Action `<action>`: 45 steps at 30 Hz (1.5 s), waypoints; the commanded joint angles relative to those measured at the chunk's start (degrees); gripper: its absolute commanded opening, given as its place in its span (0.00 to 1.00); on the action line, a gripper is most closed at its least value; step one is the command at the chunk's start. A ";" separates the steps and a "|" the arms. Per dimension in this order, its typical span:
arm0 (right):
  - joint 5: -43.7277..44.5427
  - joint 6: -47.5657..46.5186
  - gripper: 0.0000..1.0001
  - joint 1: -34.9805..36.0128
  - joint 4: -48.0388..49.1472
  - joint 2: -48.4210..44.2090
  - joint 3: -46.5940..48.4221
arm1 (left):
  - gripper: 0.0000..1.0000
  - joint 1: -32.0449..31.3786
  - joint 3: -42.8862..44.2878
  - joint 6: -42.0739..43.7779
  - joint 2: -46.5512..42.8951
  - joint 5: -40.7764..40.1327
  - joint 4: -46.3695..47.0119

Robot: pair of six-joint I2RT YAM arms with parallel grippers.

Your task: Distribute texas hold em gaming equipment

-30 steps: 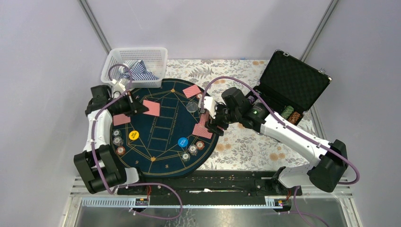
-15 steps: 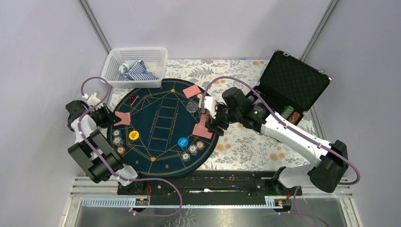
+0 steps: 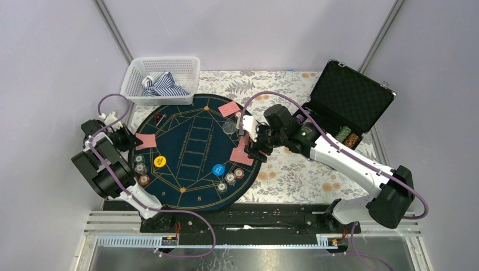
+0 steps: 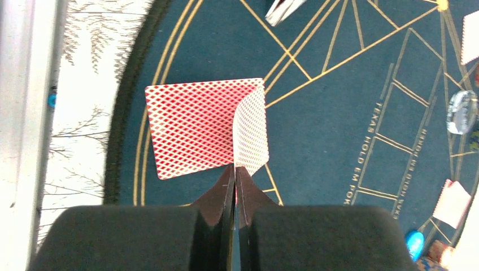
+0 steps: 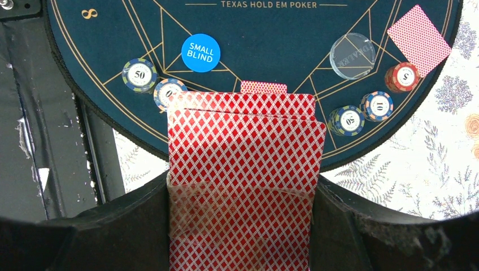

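While the dark blue round mat (image 3: 189, 121) lies ahead of my two bases, my right claw (image 5: 243, 197) is clamped on a fanned deck of red-backed cards (image 5: 243, 147), held over the mat's 3 o'clock rim. My left claw (image 4: 234, 169), at the 9 o'clock rim, is pinched together on the edge of one red-backed card (image 4: 251, 127), which curls up over a second card (image 4: 189, 130) lying flat on the mat. A third card (image 3: 230, 108) lies at 1 o'clock. Small chip stacks (image 3: 140, 169) sit near the rim at 8 and 5 o'clock. The yellow disc (image 3: 160, 161) rests just inside the 8 o'clock stacks, the blue small-blind disc (image 5: 200, 52) near 5 o'clock, and the clear disc (image 5: 352, 55) toward 2 o'clock.
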 commanded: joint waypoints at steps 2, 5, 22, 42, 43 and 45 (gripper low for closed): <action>-0.28 -0.25 0.15 0.56 1.73 0.29 2.23 | 0.07 0.45 2.37 0.11 1.49 -6.43 5.72; -0.45 -0.36 0.15 0.56 1.66 0.73 2.60 | 0.11 0.48 2.30 0.63 2.58 -9.02 6.91; -0.55 -0.21 0.16 0.53 1.32 0.45 2.78 | 0.48 0.47 -0.80 4.63 -1.70 -18.98 11.99; 1.70 -0.51 0.16 0.56 3.04 -0.52 1.94 | 0.67 -23.88 4.02 -7.22 -24.62 18.81 -7.77; 1.93 -0.55 0.16 0.55 3.35 -0.48 1.79 | 0.67 -26.58 3.44 -9.79 -25.12 20.14 -6.36; 2.41 -0.49 0.16 0.49 3.79 -0.49 1.51 | 0.67 -31.73 1.86 -16.92 -25.96 22.02 -1.81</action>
